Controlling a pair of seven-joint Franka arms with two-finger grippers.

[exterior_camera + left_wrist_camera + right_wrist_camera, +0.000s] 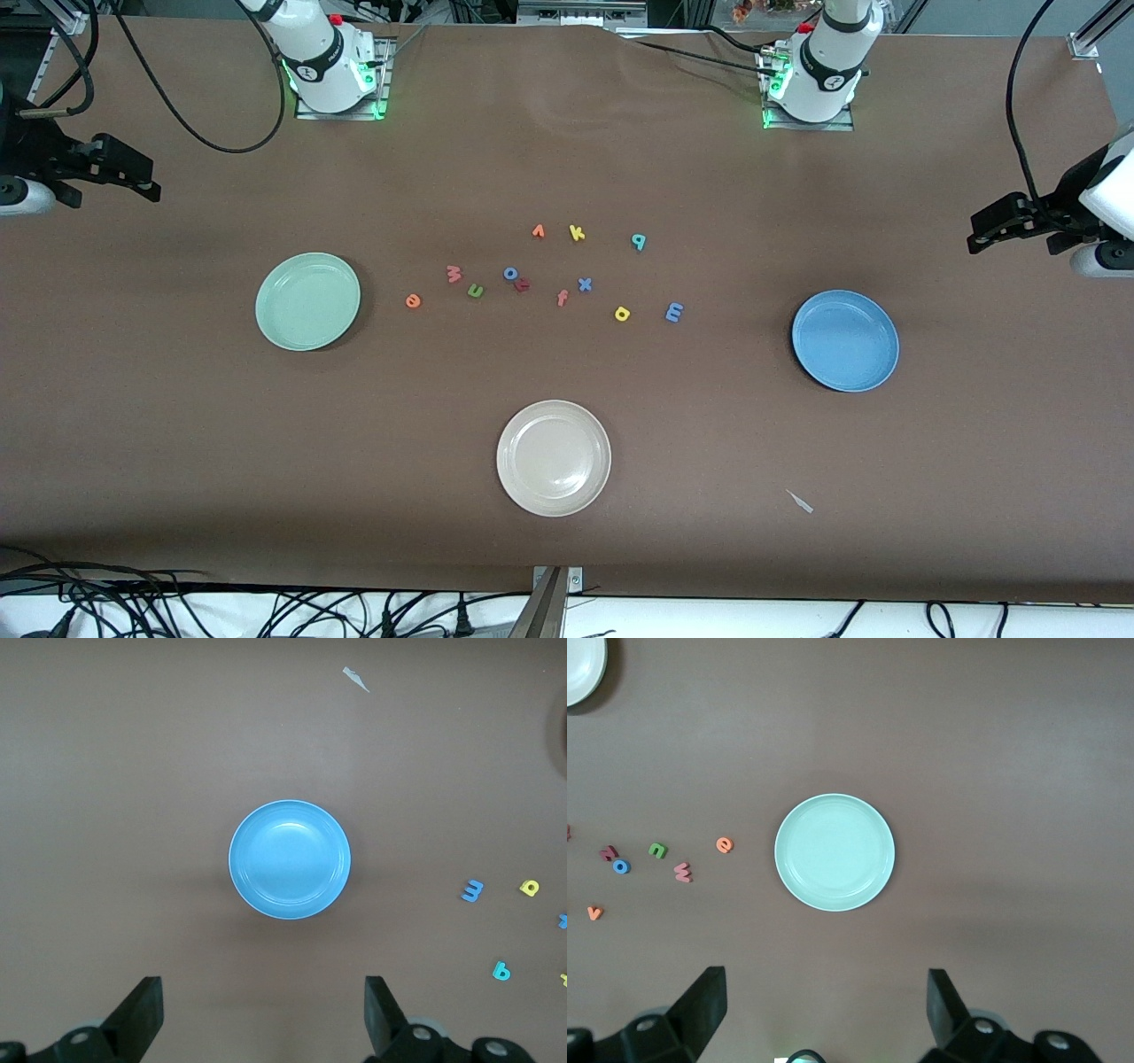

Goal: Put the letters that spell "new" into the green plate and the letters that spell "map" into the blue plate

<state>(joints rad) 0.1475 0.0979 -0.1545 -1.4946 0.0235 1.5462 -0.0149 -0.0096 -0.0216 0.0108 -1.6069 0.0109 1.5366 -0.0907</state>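
Note:
The green plate lies toward the right arm's end of the table and the blue plate toward the left arm's end. Between them sit the orange e, pink w, green n, yellow a, blue m and teal p. High over the blue plate hangs my left gripper, open and empty. My right gripper is open and empty too, high over the green plate. Both plates hold nothing.
A cream-white plate sits nearer the front camera, mid-table. Other letters lie among the task's own: blue o, dark red letter, salmon f, blue x, yellow k, orange v. A small scrap lies near the blue plate.

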